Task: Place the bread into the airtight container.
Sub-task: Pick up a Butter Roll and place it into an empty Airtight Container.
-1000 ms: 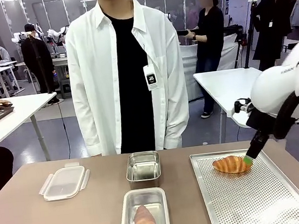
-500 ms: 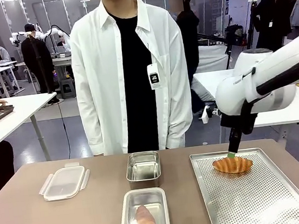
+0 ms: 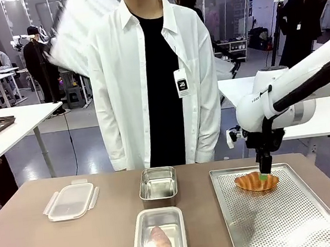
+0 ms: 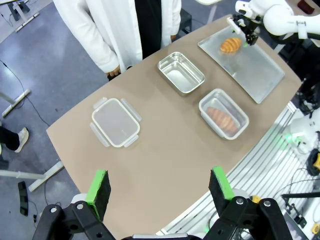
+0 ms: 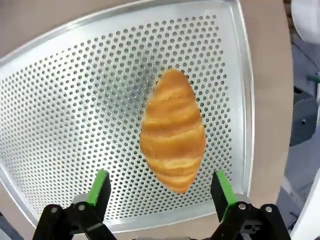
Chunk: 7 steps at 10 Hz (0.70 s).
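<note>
Hanging just above the far part of the perforated tray, the right gripper is keeping its jaws released and wide apart. In the right wrist view this gripper is showing one green pad on each side of the croissant, and neither pad is touching the crust.

The croissant is lying flat on the tray mesh, near the tray's far edge and about midway between its left and right rims. The near part of the tray is lying bare, so there is free room around the bread on that side.

Left of the tray, an empty steel container is standing level with the tray's far edge. Just in front of it, a second steel container is holding another piece of bread. Much farther left of the tray, a clear lid is lying flat on the table. Open tabletop is separating the containers from the tray's left rim.

A person is standing beyond the table, left of the tray's far edge.

The left gripper is hanging high above the table, well apart from the tray, with jaws spread and nothing between them.
</note>
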Each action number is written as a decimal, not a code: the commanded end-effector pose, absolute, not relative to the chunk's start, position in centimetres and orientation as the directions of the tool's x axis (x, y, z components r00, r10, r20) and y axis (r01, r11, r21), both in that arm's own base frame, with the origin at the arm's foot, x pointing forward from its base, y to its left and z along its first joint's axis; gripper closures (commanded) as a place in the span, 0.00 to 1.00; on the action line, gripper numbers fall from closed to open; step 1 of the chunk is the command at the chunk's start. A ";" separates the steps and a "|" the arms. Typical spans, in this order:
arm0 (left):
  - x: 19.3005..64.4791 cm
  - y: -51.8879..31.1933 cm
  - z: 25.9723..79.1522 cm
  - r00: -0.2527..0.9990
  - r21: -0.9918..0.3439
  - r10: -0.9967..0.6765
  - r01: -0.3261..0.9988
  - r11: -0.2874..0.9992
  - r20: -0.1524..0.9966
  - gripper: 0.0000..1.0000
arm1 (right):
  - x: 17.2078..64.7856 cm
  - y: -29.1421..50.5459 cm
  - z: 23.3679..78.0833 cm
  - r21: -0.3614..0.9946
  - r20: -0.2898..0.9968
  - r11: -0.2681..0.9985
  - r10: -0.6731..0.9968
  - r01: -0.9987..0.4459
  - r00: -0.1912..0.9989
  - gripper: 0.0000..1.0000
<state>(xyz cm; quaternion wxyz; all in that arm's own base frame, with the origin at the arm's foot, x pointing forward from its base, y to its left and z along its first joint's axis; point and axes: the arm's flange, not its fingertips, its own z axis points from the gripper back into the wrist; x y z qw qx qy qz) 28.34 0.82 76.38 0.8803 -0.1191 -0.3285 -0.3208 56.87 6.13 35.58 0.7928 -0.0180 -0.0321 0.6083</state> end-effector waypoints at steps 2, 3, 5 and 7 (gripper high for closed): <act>28.3 0.9 76.4 0.569 0.013 -0.502 0.653 0.757 0.652 0.00 | 58.4 5.8 34.4 -0.065 0.040 0.196 0.980 -0.979 0.193 0.00; 28.3 0.9 76.4 0.569 0.013 -0.502 0.653 0.757 0.652 0.00 | 58.7 5.8 33.8 -0.051 0.046 0.199 0.979 -0.979 0.197 0.00; 28.3 0.9 76.4 0.569 0.013 -0.502 0.653 0.757 0.652 0.00 | 59.3 5.8 32.3 -0.043 0.033 0.202 0.979 -0.978 0.201 0.00; 28.3 0.9 76.4 0.569 0.013 -0.502 0.653 0.757 0.652 0.00 | 59.8 5.7 31.5 -0.029 0.041 0.192 0.981 -0.981 0.191 0.00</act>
